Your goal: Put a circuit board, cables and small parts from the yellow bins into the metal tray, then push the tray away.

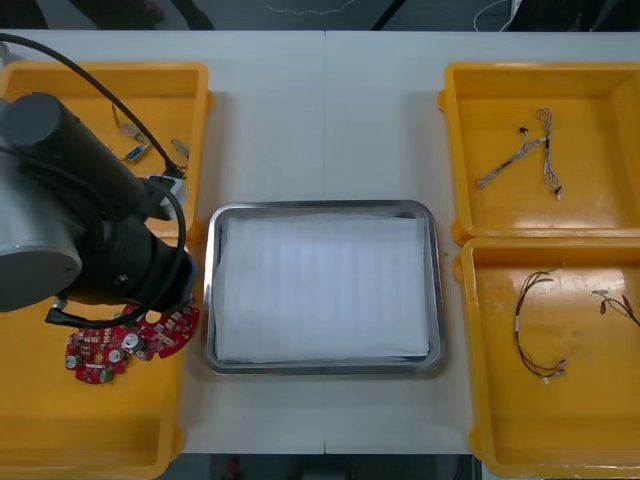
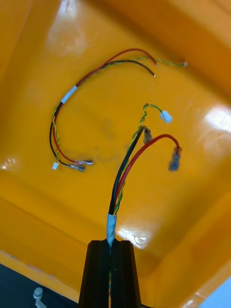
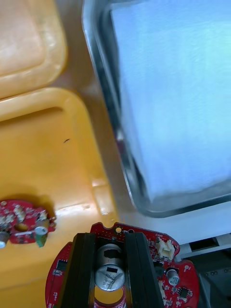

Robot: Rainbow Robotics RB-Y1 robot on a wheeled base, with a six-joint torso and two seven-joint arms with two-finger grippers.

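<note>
While my left hand [image 3: 109,240] grips the stiff, likely fragile circuit board [image 3: 168,272] beside the metal tray [image 3: 103,96], my right hand [image 2: 111,246] pinches a limp, light cable [image 2: 126,173] by its taped sleeve [image 2: 111,226] above a yellow bin [image 2: 57,216].

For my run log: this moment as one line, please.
left end effector shut on circuit board, at left bin | right end effector shut on cable, over right bin

front view looks steeply down on the whole table [image 1: 270,120]. left wrist view sits close over tray [image 3: 108,106] rim and left bin [image 3: 43,159], right wrist close inside right bin [image 2: 72,202]; front covers both.
</note>
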